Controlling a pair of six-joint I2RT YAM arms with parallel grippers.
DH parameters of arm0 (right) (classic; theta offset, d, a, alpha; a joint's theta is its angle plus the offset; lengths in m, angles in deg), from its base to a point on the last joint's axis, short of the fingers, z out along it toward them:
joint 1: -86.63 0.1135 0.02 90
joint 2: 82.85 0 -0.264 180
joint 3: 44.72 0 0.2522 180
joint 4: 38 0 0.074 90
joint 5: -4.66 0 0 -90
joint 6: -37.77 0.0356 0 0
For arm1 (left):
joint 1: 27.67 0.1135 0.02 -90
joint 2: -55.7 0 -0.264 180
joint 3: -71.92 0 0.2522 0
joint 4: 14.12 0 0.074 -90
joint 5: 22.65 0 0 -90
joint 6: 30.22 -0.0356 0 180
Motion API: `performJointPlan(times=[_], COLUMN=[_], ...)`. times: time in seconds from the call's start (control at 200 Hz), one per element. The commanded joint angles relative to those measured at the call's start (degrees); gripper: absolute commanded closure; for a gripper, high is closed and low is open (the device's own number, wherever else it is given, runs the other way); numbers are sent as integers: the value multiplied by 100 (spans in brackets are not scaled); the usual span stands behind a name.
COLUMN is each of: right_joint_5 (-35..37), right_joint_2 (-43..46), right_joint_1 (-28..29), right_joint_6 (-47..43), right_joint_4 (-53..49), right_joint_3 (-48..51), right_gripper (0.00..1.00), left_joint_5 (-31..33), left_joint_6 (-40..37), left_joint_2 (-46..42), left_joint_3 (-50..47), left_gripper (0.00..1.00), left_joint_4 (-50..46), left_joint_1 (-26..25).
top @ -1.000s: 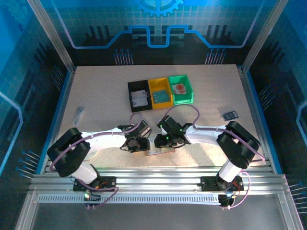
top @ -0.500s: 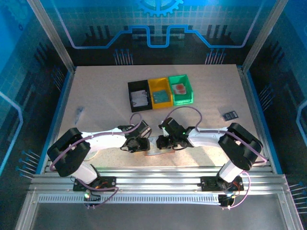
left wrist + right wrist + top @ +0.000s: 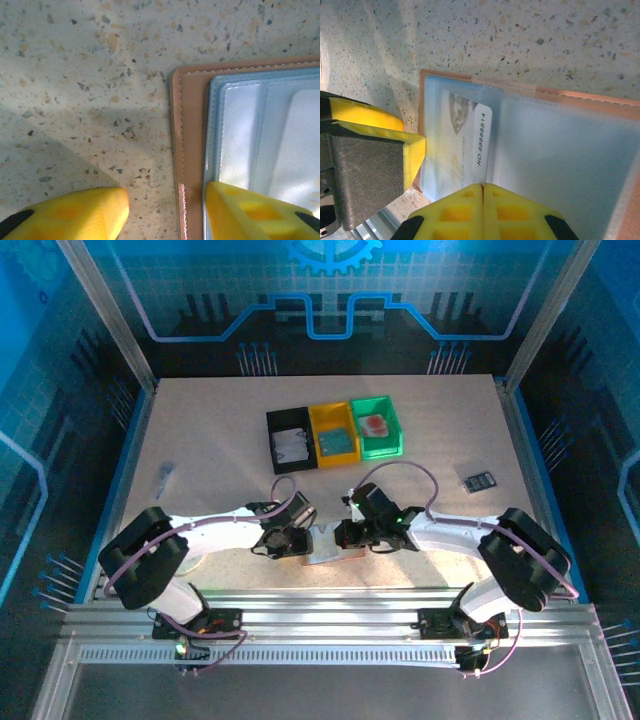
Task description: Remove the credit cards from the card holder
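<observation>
- Right gripper [image 3: 483,189]: jaws pressed shut, tips meeting the lower edge of the pale card [image 3: 465,150]. I cannot tell whether the card is pinched.
- Left gripper [image 3: 167,212]: half spread, one finger on the left edge of the open card holder [image 3: 192,150], the other on the table [image 3: 75,75].
- Since a second ago the right arm has swung rightward, uncovering more of the holder.

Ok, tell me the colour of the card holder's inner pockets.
Pale blue, see-through; the pockets show best in the right wrist view.

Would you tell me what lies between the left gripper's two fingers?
In the left wrist view: bare table and the card holder's tan edge.
</observation>
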Motion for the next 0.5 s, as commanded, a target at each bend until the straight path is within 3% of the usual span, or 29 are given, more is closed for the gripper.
performJointPlan(times=[0.0, 0.235, 0.495], right_joint_5=[-25, -86, -298], right_joint_2=[305, 832, 1515], right_joint_1=[-162, -424, -696], right_joint_6=[-162, -372, -437], right_joint_4=[-228, -569, -678], right_joint_3=[87, 199, 398], right_gripper=[100, 100, 100], left_joint_5=[-603, -600, -527], left_joint_6=[32, 8, -262], left_joint_2=[956, 814, -585], left_joint_3=[-623, -605, -802], left_gripper=[51, 51, 50], left_joint_4=[1312, 1228, 1063], left_joint_1=[-197, -150, 290])
